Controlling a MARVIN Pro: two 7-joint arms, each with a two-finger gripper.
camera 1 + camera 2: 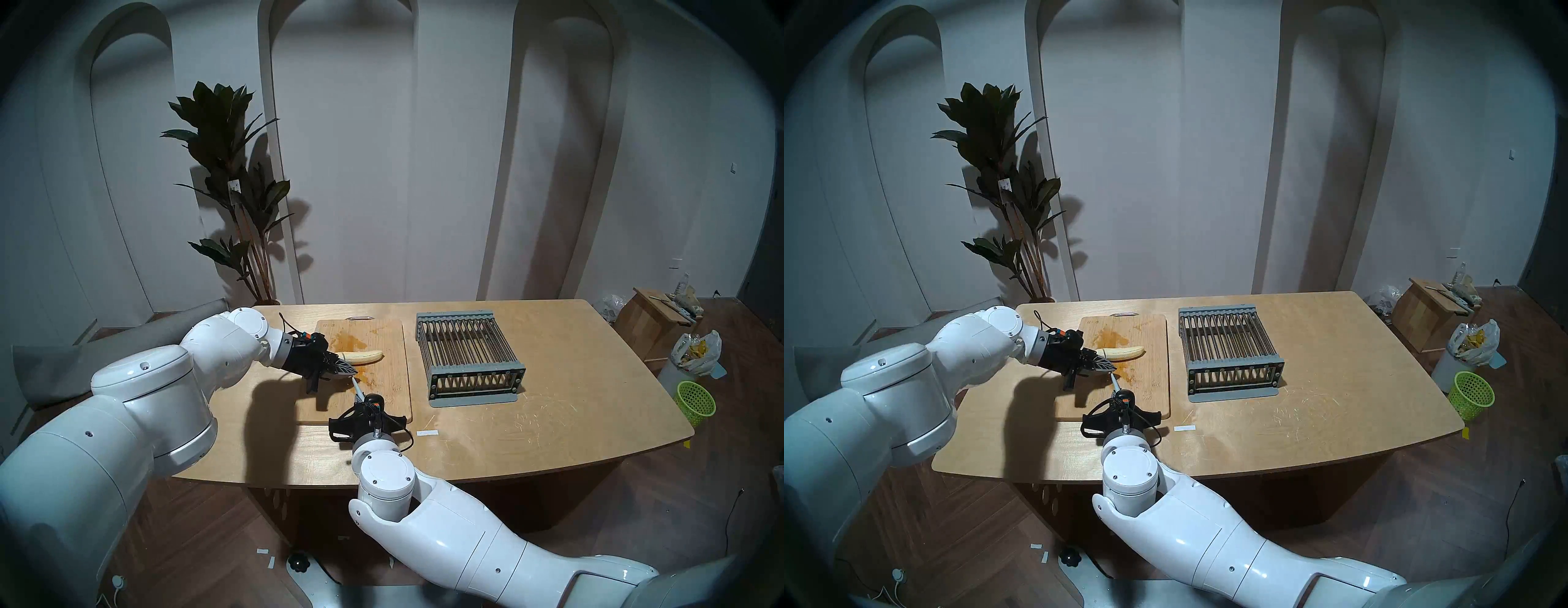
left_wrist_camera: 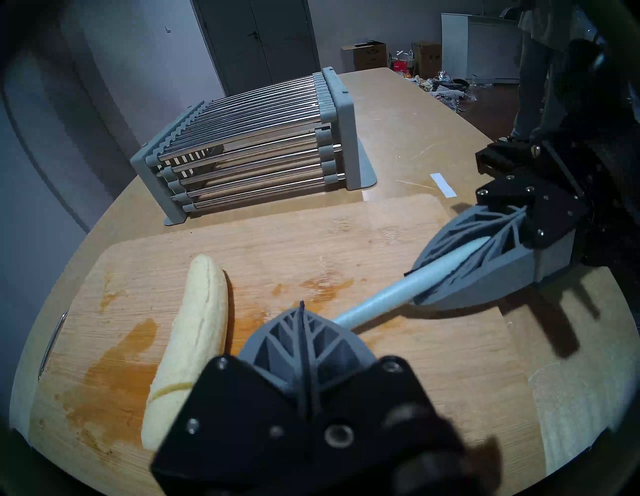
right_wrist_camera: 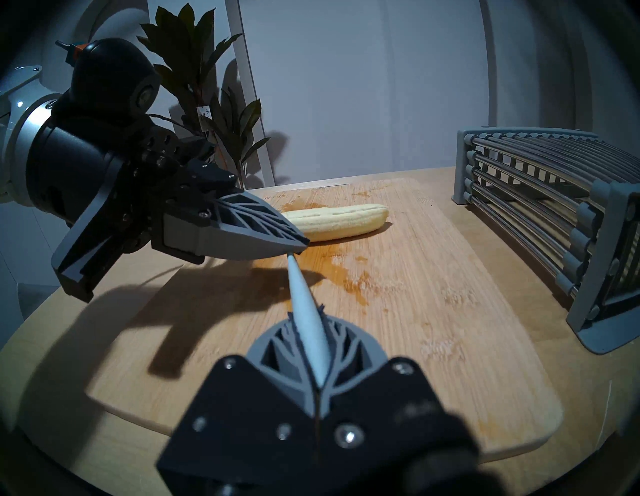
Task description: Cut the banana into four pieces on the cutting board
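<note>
Cut once near one end, banana (image 1: 362,357) lies on cutting board (image 1: 392,339) | beside left end effector (image 1: 345,370)

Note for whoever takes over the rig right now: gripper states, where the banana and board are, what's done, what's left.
Left gripper: shut, holding nothing visible, tip beside the banana's near end.
Right gripper: shut on a pale slim tool, apparently the knife; its far end reaches the left fingertips, contact unclear.
Banana: peeled, lying across the stained cutting board.
Done: tool in hand; one cut through the banana near its end, pieces still lying together.
Left: two more cuts, to make four pieces.
</note>
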